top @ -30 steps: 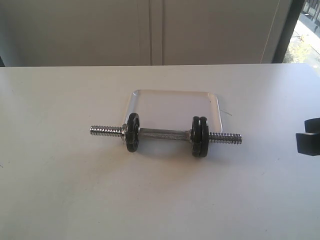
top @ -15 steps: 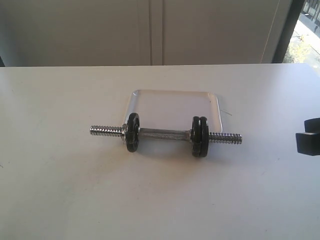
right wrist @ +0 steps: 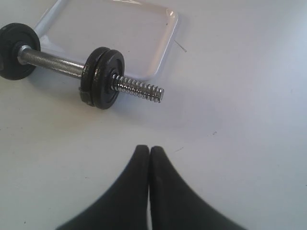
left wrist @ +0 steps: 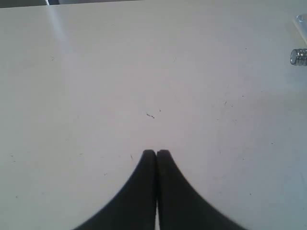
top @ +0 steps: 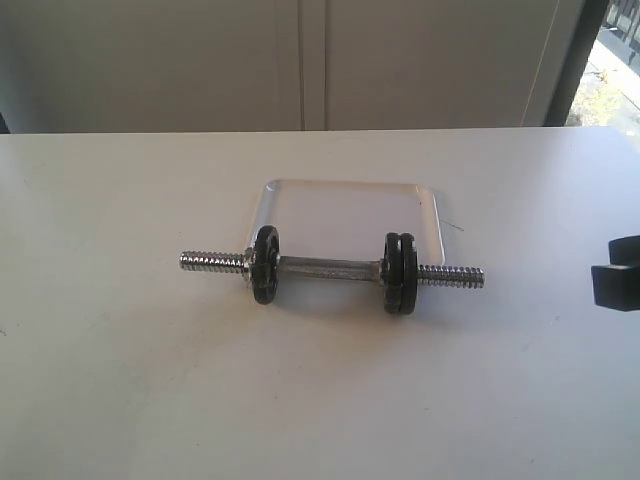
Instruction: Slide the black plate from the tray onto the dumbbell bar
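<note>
Plates on bar, tray at its 12 o'clock bare: likely done. Left end effector, right end effector together, empty.

Tray: clear, lying flat.
Dumbbell bar: shiny, lying just in front of the tray.
Black plates: left plate alone, right pair touching, all on the bar.

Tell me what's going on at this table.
Nothing is being handled now. The dumbbell bar lies on the table by the tray, with one black plate toward one end and two black plates toward the other. No plates sit in the tray. The left gripper and right gripper are shut, clear of the bar.
</note>
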Controlling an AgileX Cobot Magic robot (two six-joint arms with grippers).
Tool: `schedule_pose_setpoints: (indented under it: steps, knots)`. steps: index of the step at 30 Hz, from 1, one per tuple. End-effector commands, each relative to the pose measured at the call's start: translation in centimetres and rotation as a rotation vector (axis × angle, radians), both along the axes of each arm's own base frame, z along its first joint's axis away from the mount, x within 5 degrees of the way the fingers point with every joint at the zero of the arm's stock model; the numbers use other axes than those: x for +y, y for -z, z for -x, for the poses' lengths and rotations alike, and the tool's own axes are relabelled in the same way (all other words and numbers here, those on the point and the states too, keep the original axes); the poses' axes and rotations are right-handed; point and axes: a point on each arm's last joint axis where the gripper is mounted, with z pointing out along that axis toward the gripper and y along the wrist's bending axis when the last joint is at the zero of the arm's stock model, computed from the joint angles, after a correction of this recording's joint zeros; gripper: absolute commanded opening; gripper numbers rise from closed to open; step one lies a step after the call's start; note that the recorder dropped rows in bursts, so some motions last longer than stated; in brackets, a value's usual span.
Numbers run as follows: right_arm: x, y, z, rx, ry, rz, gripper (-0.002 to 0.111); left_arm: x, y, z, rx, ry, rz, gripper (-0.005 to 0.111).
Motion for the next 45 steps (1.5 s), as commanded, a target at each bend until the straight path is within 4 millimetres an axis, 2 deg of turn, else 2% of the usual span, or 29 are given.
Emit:
schedule_pose_setpoints:
  steps: [1,5,6,11,15,20,24,29,33,36,41,45]
  knots:
    - [-0.2,-0.5,0.4,-0.056,0.009,-0.028,0.0,0.0,0.1,0.0,-0.006,-0.004,0.016,0.0]
    - [-0.9,-1.7,2.9,-0.214,0.01,-0.076,0.0,0.0,0.1,0.0,-0.006,-0.004,0.016,0.0]
    - [-1.3,-2.1,4.0,-0.273,0.009,-0.094,0.0,0.0,0.1,0.0,-0.006,-0.004,0.016,0.0]
    - [-2.5,-2.6,8.3,-0.471,0.008,-0.153,0.0,0.0,0.1,0.0,-0.006,-0.004,0.016,0.0]
    - [-3.2,-2.9,10.7,-0.572,0.007,-0.184,0.0,0.0,0.1,0.0,-0.006,-0.004,0.016,0.0]
    - [-3.6,-3.0,12.2,-0.633,0.008,-0.219,0.0,0.0,0.1,0.0,-0.006,-0.004,0.016,0.0]
    - [-3.5,-2.5,11.8,-0.638,0.01,-0.237,0.0,0.0,0.1,0.0,-0.006,-0.004,0.016,0.0]
    - [-3.3,-0.3,11.0,-0.675,-0.003,-0.206,0.0,0.0,0.1,0.0,-0.006,-0.004,0.016,0.0]
    - [-3.0,3.2,10.1,-0.745,-0.018,-0.165,0.0,0.0,0.1,0.0,-0.006,-0.004,0.016,0.0]
    - [-2.7,6.9,8.9,-0.676,-0.02,-0.139,0.0,0.0,0.1,0.0,-0.006,-0.004,0.016,0.0]
    - [-2.5,11.4,8.2,-0.546,-0.024,-0.102,0.0,0.0,0.1,0.0,-0.006,-0.004,0.016,0.0]
    - [-2.6,12.7,8.4,-0.423,-0.029,-0.06,0.0,0.0,0.1,0.0,-0.006,-0.004,0.016,0.0]
